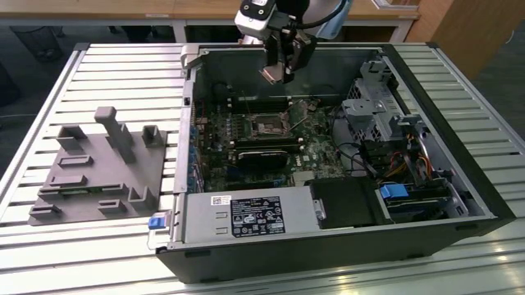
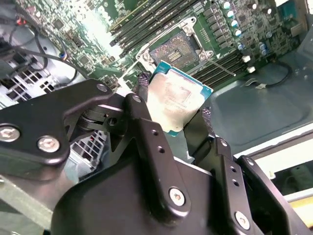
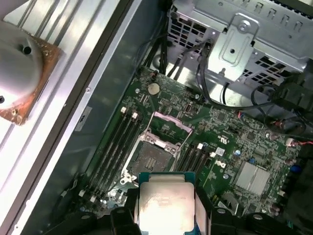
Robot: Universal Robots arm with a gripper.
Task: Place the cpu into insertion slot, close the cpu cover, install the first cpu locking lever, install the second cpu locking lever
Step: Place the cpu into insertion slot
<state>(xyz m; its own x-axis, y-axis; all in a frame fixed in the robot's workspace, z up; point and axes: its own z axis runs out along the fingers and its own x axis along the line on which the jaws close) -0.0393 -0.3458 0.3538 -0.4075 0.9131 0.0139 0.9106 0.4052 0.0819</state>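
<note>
My gripper (image 1: 277,72) hangs over the back part of the open computer case, shut on the cpu (image 1: 272,75), a small silvery square chip held by its edges. In both wrist views the cpu (image 2: 177,98) (image 3: 165,200) sits between the black fingers (image 2: 142,112), well above the board. The insertion slot (image 1: 269,128) (image 2: 178,47) (image 3: 152,159) lies below it on the green motherboard, its dark centre bare. The cpu cover (image 3: 169,126) stands swung open at the slot's right side. A thin wire lever (image 2: 221,65) sticks out beside the slot.
The case walls (image 1: 193,92) ring the board. A black fan block (image 1: 262,161) sits near the slot, a metal drive cage (image 1: 373,104) with cables on the exterior view's right, a power supply (image 1: 246,215) in front. A grey fixture plate (image 1: 98,172) lies on the slatted table.
</note>
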